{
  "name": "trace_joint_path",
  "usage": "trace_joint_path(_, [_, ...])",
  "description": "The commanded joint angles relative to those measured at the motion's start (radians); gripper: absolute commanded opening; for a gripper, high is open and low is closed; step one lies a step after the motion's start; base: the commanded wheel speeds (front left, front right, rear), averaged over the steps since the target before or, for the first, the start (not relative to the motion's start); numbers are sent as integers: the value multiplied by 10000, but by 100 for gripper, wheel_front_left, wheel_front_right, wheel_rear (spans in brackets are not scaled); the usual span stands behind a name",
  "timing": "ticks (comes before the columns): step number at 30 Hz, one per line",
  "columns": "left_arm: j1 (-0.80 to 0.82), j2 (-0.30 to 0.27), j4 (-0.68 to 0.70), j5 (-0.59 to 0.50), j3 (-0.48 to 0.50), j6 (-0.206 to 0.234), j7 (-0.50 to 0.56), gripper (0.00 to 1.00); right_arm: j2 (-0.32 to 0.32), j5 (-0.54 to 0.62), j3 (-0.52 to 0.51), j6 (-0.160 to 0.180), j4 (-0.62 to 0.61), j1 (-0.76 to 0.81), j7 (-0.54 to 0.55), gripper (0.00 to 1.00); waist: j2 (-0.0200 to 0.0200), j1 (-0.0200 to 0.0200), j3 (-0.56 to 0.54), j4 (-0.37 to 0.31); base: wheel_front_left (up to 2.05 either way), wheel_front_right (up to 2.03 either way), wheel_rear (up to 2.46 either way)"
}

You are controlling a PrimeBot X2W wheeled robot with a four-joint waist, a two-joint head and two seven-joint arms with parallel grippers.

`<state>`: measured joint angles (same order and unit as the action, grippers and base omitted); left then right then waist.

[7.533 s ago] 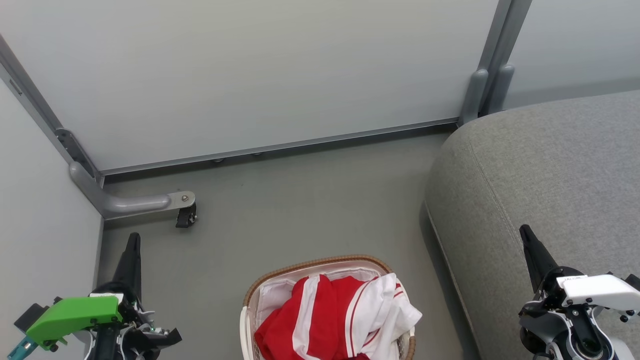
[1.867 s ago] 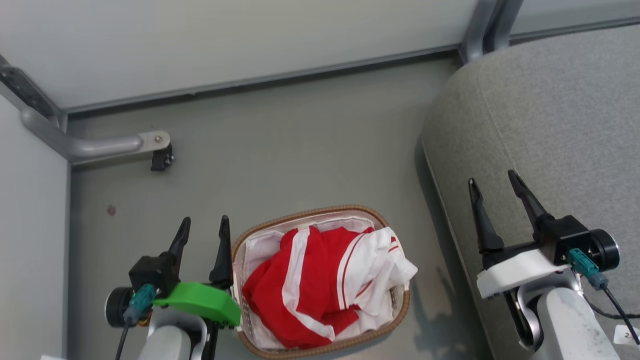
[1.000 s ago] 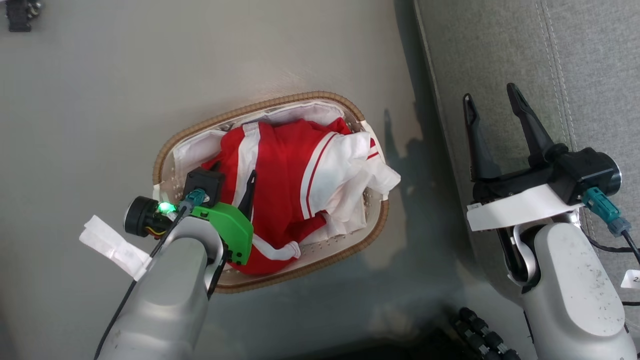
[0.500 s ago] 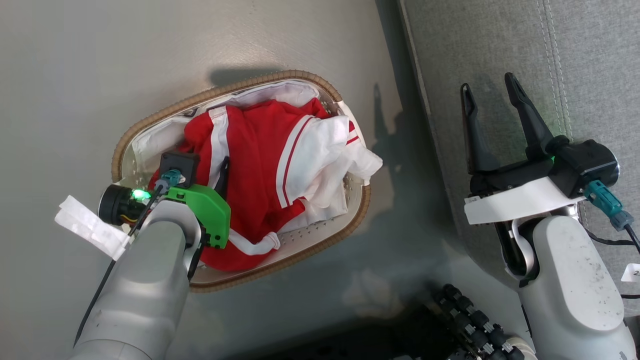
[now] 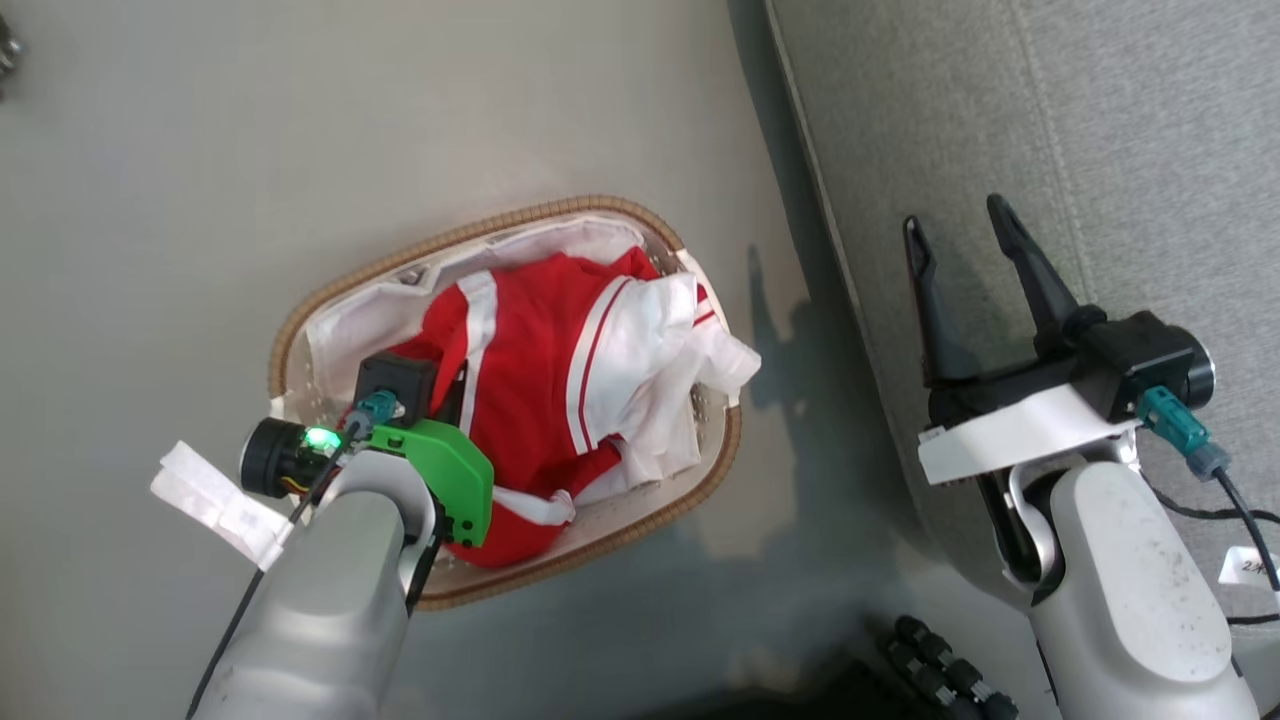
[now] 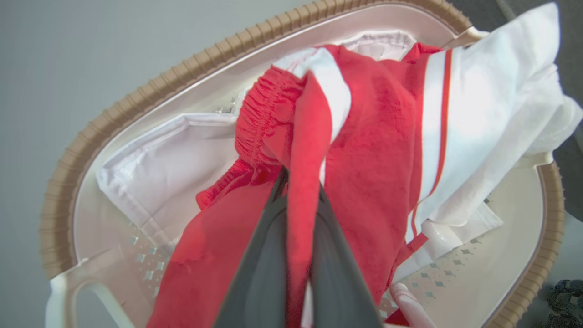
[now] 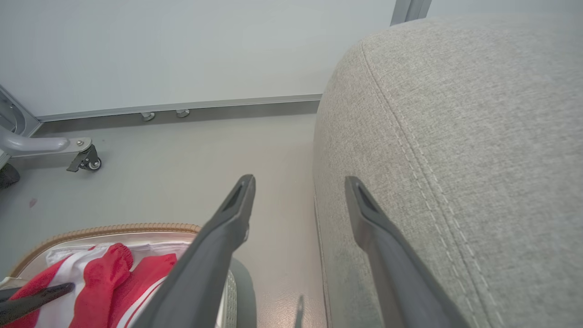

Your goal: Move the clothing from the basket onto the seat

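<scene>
- My left gripper (image 6: 300, 182) is down in the basket (image 5: 400, 262), jaws pinched together on a raised fold of the red clothing (image 5: 540, 380). From the wrist view, red cloth runs up between the two fingers.
- All the clothing lies heaped in the basket, which sits on the floor (image 5: 200, 150) at about nine o'clock in the head view. The seat (image 5: 1050, 120) fills twelve through four o'clock, with a strip of bare floor between them.
- My right gripper (image 5: 956, 215) hangs over the seat edge at three o'clock, fingers spread wide and empty.
- Slip risk: the bite looks like a narrow ridge of cloth. A quick lift could pull it free.
- Drag risk: the white-sleeved garment (image 5: 660, 340) lies tangled over the red one at the basket's three o'clock side. It may ride up partway and fall on the floor strip short of the seat.
- Snag risk: the basket looks light. Cloth catching the rim or a handle could tip it or drag it along.
- Liner (image 6: 150, 159): it lies just beside the pinch at nine o'clock. I can't tell whether any of it is caught low between the fingers.
</scene>
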<state>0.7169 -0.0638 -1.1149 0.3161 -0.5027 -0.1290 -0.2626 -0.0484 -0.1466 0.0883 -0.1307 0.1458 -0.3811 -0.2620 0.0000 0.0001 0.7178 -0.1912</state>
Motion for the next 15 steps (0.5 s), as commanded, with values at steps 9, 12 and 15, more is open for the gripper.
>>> trace_joint_path(9, [-1392, -474, 1751, -65, -151, -25, -20, 0, -38, 565, -31, 1, 463, 1104, -46, 100, 0, -1, -2962, 626, 0, 0, 0])
trace_joint_path(12, [-1734, -588, 2267, 101, -101, -26, -21, 0, -39, 729, -36, 1, 603, 1494, -46, 100, 0, -1, -3815, 806, 0, 0, 0])
trace_joint_path(15, [-1914, -784, 2846, 222, -145, -26, -20, 0, -39, 856, 1, 1, 721, 1865, -46, 100, 0, -1, -4629, 961, 0, 0, 0])
